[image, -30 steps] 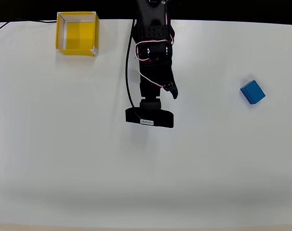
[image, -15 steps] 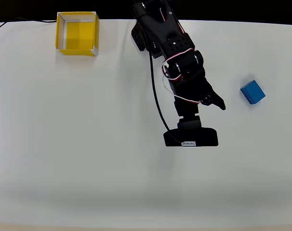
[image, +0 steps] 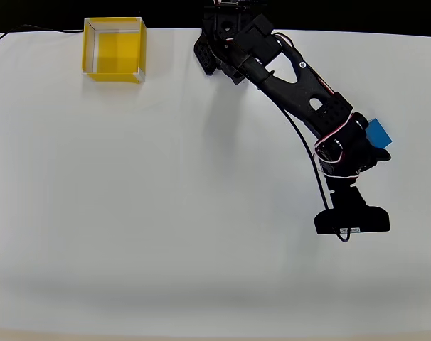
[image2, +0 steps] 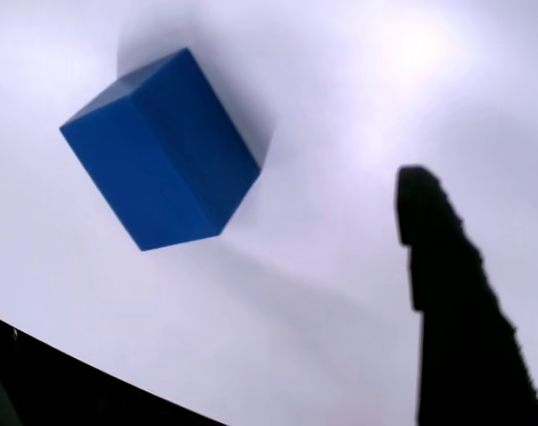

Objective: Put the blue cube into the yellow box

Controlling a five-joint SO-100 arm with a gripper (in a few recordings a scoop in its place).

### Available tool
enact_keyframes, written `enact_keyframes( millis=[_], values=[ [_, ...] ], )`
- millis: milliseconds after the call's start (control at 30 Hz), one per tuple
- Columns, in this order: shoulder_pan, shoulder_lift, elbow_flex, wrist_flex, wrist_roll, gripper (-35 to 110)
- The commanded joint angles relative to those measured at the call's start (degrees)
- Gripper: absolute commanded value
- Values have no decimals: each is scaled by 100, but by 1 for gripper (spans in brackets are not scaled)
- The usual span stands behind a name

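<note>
The blue cube (image: 379,132) rests on the white table at the right, its left part covered by the arm in the overhead view. In the wrist view the blue cube (image2: 162,151) sits tilted at the upper left, on the table and apart from both fingers. My gripper (image: 372,148) hovers near it and is open, with nothing between its jaws. One dark fingertip (image2: 426,222) stands at the right of the wrist view; the other jaw is a dark edge along the bottom left. The yellow box (image: 119,51) stands open-topped at the far left back corner.
The black arm reaches diagonally from its base (image: 226,35) at the back edge to the right side. The wrist camera mount (image: 352,220) juts toward the front. A thin cable (image: 30,30) runs along the back left edge. White table (image: 166,213) spreads left and front.
The arm has swung from the table's middle to the right and stretched out, so the gripper now sits near the blue cube. Cube and box have not moved.
</note>
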Motion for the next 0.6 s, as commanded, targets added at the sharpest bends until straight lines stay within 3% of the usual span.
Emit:
enact_keyframes(
  millis=[0, 567],
  values=[
    [-492, -114, -844, 88, 149, 54],
    [-1494, -1424, -1573, 88, 615, 54]
  ],
)
